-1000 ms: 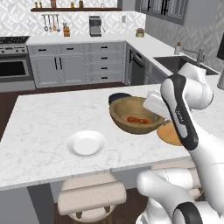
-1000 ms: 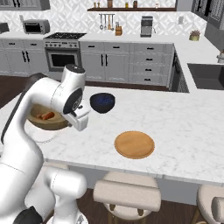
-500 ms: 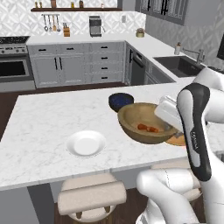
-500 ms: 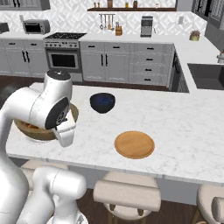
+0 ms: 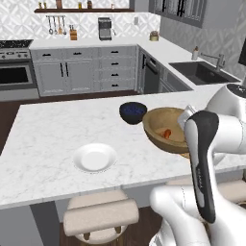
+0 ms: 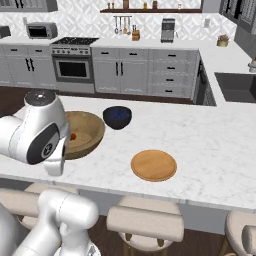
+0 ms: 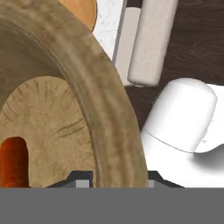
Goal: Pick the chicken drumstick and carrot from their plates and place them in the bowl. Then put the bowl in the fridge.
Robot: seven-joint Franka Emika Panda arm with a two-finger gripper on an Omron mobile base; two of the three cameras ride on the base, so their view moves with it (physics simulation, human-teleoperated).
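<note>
My gripper point(image 7: 117, 179) is shut on the rim of the wide wooden bowl point(image 5: 163, 126), one fingertip inside the wall and one outside. The bowl point(image 6: 85, 131) hangs just above the island counter, beside my forearm. An orange-red carrot point(image 5: 167, 133) lies on the bowl's floor, also seen as the carrot point(image 7: 13, 159) in the hand view. The chicken drumstick is hidden. The white plate point(image 5: 95, 157) sits bare near the counter's front edge. The tan plate point(image 6: 153, 165) lies flat on the counter, and the tan plate point(image 7: 81, 8) peeks past the bowl's rim. The fridge is out of view.
A dark blue bowl point(image 5: 133, 111) stands on the counter just behind the wooden bowl. Padded stools point(image 6: 145, 222) line the near side of the island point(image 5: 53, 129); one stool point(image 7: 151, 41) lies below the hand. Cabinets, a stove and a sink run along the far walls.
The arm has swung with the wooden bowl, carrying it to the right in the left base view, off its earlier spot near the counter's middle. The plates and blue bowl have stayed put.
</note>
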